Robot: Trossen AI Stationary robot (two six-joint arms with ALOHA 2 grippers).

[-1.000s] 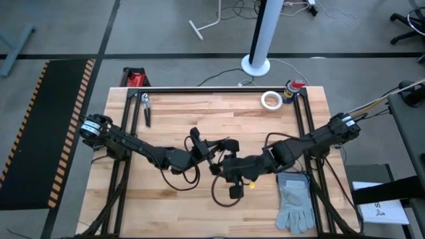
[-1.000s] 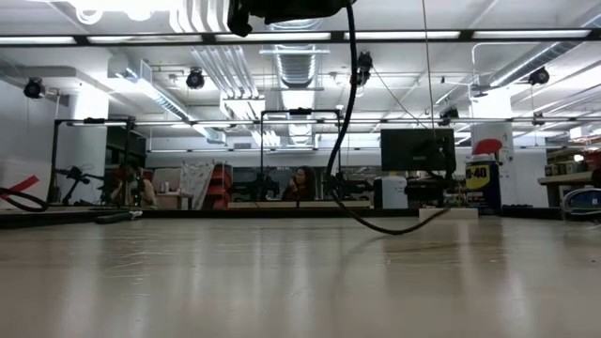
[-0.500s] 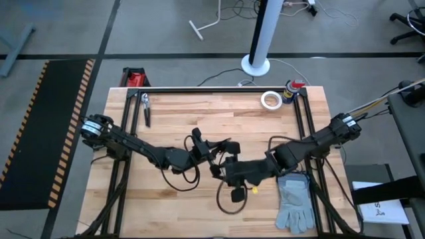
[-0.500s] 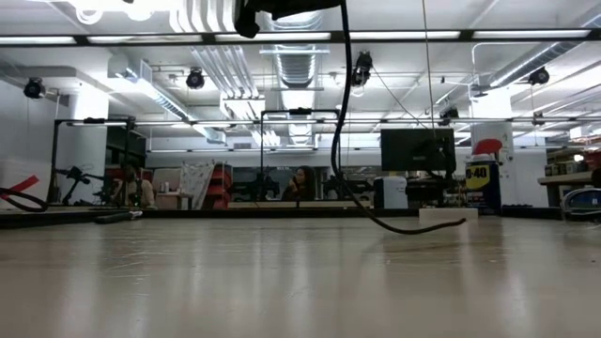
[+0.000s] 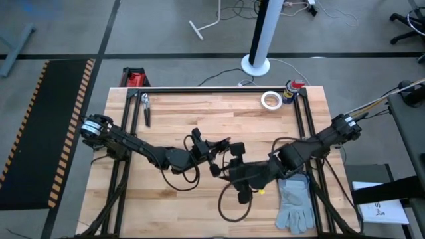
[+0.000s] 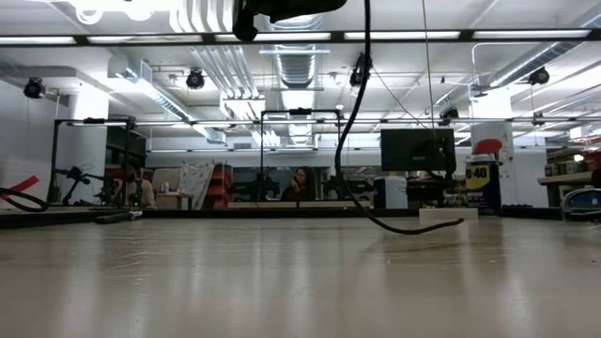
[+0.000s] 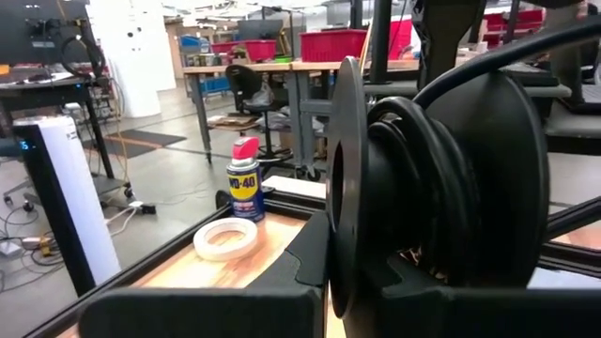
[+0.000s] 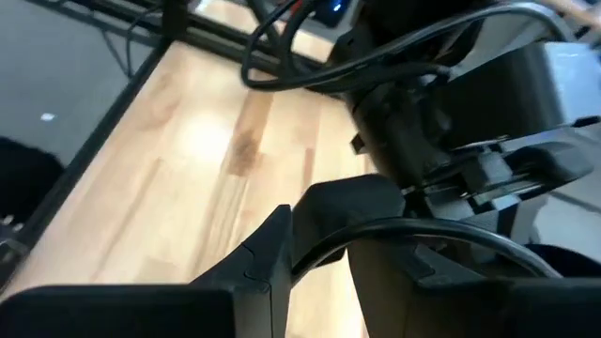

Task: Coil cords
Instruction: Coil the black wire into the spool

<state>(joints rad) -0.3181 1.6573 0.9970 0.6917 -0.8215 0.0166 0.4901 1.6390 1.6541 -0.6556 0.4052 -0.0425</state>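
Both arms reach in to the middle of the wooden table [image 5: 172, 113]. The left gripper [image 5: 216, 151] and right gripper [image 5: 234, 174] sit close together, the right one just toward the near table edge from the left.

Left gripper: holds a black spool [image 7: 423, 188]. In the left wrist view the spool fills the frame directly ahead of the fingers, its round flange edge-on, with several turns of the black cord [image 7: 427, 178] wound in its groove. Cannot tell from any view how far the fingers are spread; the spool hides them.

Right gripper: fingers [image 8: 268, 253] apart at the cord [image 8: 413, 233], which runs across between them in the right wrist view. Beyond those fingers is the left arm's dark wrist body, very near.

Cord, high view: from the grippers it drops toward the near edge and lies in one loose loop [image 5: 232, 207] on the wood, just below the right gripper and beside the grey glove [image 5: 295, 202]. Low view: the cord [image 6: 352, 141] hangs down from the grippers overhead and its slack curves along the tabletop.

Other items, all well apart from both grippers: white tape roll [image 5: 270, 100] and a spray can [image 5: 292, 88] at the far right corner; pliers [image 5: 145, 108] at the far left. The glove lies just right of the right gripper.
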